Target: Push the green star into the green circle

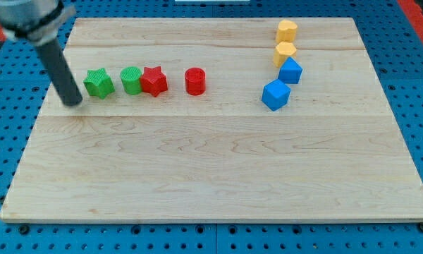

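The green star [98, 83] lies on the wooden board at the view's upper left. The green circle [130, 80] lies just to its right, with a small gap between them. A red star [154, 80] touches the green circle's right side. My tip [75, 101] rests on the board just left of the green star and slightly below it, close to it but apart. The dark rod slants up to the view's top left corner.
A red cylinder [194, 81] lies right of the red star. At the upper right stand two yellow blocks [287, 31] [285, 52] and two blue blocks [290, 70] [276, 94]. The wooden board [211, 169] sits on a blue pegboard.
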Robot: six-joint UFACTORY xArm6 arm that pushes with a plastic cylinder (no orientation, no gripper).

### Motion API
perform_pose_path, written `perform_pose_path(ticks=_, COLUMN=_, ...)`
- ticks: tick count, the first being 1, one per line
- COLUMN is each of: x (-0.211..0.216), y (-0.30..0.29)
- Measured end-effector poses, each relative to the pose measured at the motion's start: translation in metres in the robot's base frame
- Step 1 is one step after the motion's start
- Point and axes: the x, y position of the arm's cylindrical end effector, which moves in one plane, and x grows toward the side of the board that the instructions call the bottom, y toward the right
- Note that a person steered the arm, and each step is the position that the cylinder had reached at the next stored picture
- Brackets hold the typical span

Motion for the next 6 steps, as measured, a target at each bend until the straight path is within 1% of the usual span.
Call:
perform_pose_path(ticks=1, x=0.003, y=0.103)
perform_pose_path(ticks=2, x=-0.008, y=0.105)
perform_pose_path(ticks=3, x=-0.021, y=0.072)
perform_pose_path(ticks=4, x=-0.018, y=0.023)
perform_pose_path(ticks=5, x=-0.030, y=-0.030)
perform_pose_path(ticks=6, x=-0.034, y=-0.031)
